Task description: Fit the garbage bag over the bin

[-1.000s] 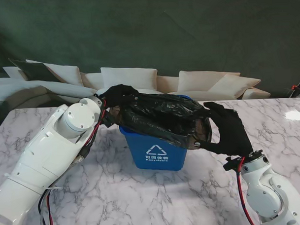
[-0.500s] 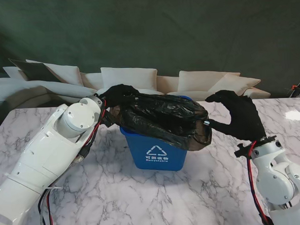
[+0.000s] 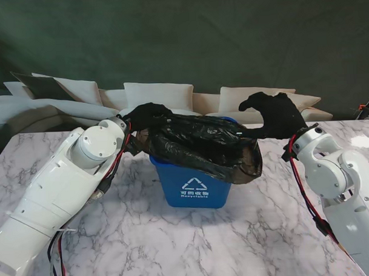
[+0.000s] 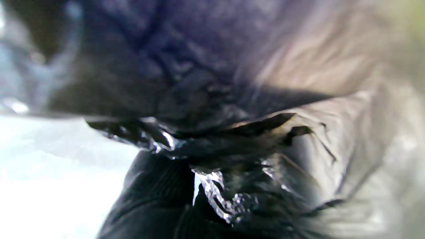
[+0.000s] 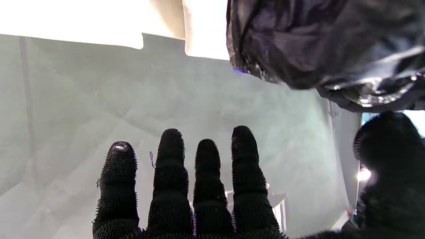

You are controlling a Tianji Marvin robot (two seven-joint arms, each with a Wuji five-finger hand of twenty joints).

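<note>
One hand [image 3: 148, 115] grips the garbage bag's [image 3: 203, 143] left edge.

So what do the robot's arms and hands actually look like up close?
Both arms are chunky glossy white shells with rounded joint housings; red and black cables run along the outside. The left hand and right hand each have five fingers in black, fuzzy-textured knit gloves.
</note>
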